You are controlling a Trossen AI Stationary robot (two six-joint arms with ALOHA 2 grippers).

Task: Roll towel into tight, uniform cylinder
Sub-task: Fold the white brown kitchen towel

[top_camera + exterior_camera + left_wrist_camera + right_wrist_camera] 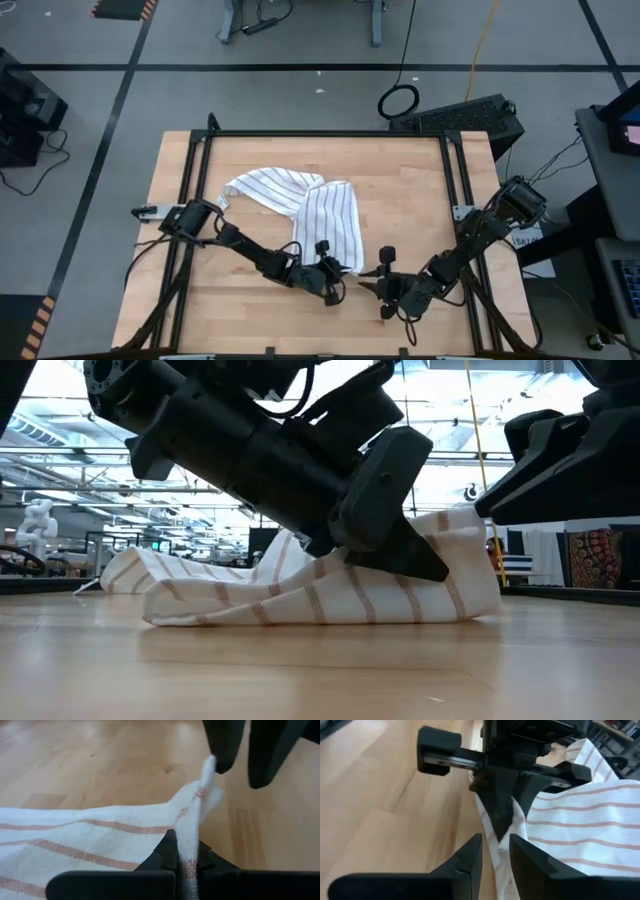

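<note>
The white striped towel [320, 212] lies crumpled on the wooden table, one part folded over another, its underside on the wood [300, 605]. My left gripper [345, 275] is shut on the towel's near right corner. My right gripper [368, 283] faces it from the table's right, open. In the right wrist view the raised corner strip [496, 851] shows in the gap between the right gripper's [496, 855] two fingers. The corner's tip [209, 764] stands up beside one right finger [222, 750]. My left gripper [187, 865] pinches the towel's near right corner [189, 840] between its two fingers, bunched into a narrow upright fold. The fingers slant down from the table's left [425, 565]. The corner is raised a little and the cloth behind it lies slack on the table. Whether my right gripper touches the corner's tip, I cannot tell.
Black frame rails [205, 160] run along the table's left, far and right sides. Bare wood [420, 200] shows to the right of the towel and along the near edge. A black case [465, 115] sits beyond the far right corner.
</note>
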